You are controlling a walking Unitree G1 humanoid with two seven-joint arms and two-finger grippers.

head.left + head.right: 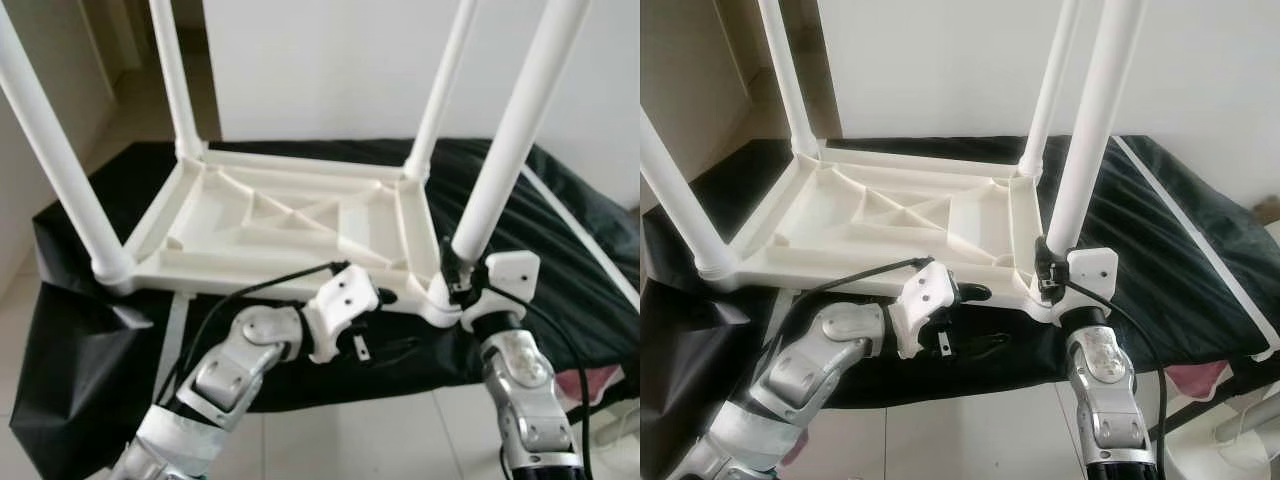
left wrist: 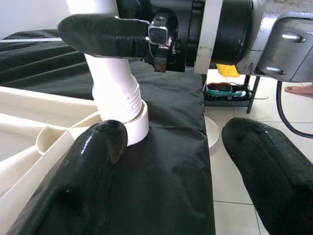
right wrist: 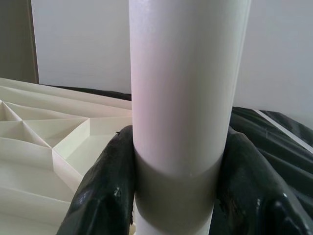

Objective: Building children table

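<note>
White plastic: I see the table [image 1: 280, 215] lying upside down on a bench under a black cover [image 1: 560, 260], ribbed underside up, four legs standing up from its corners.
Near-right leg: the leg [image 1: 510, 140] rises from the table corner closest to the bench's front edge on my right side.
Right claw: my right claw [image 1: 455, 280] is pinched on that leg just above its socket; in the right wrist view a black finger [image 3: 105, 191] presses each side of the tube.
Left claw: my left claw [image 2: 171, 142] sits at the table's front edge, just beside the same corner, fingers spread and holding nothing; one finger [image 2: 83, 161] is close to the socket collar [image 2: 134, 127].
Other legs: near-left leg [image 1: 55, 170], far-left leg [image 1: 175, 80] and far-right leg [image 1: 440, 85] all stand upright in their corners.
In the way: the right claw crosses directly above the left claw's view.
Surroundings: white wall [image 1: 330, 60] behind the bench; a low rack [image 2: 230, 90] stands on the tiled floor [image 1: 370, 440] past the bench's end.
Open room: cover lies bare to the right of the table; floor shows in front of the bench.
</note>
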